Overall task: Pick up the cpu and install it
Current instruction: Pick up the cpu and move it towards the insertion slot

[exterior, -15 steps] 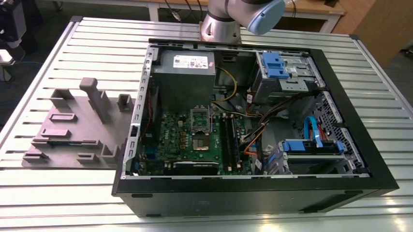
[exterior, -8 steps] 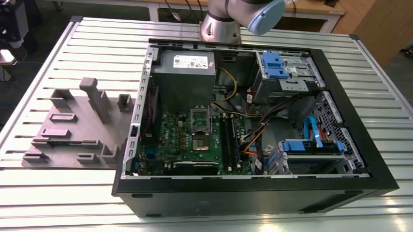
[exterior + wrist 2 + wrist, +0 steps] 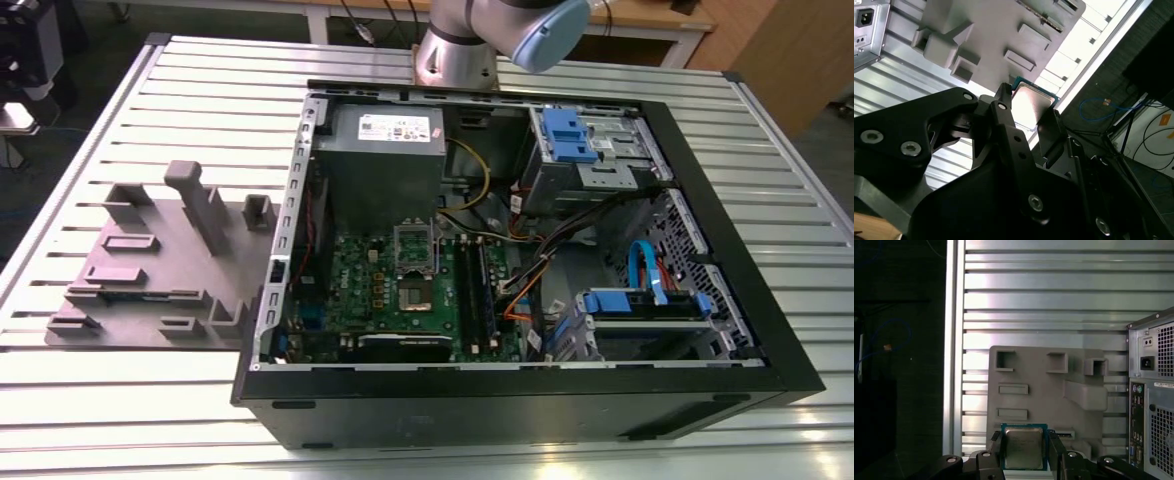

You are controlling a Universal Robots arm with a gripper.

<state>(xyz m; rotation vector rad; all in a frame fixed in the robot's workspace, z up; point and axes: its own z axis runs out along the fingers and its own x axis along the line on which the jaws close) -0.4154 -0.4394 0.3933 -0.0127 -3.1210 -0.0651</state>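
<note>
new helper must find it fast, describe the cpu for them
Above the slatted metal table and its grey fixture tray, find the black gripper. The cpu clamped in it is a small flat square; unlike the tray's matte grey blocks, it has a shiny metal top and thin teal rim.

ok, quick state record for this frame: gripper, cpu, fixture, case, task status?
gripper: shut on the cpu, one finger on each of two opposite edges
cpu: metal top faces the first wrist view; the grey fixture lies behind it
grey fixture: on the slatted table, at the exterior view's left of the computer case
computer case: side open, motherboard exposed
task status: cpu in the grip, not yet installed
</note>
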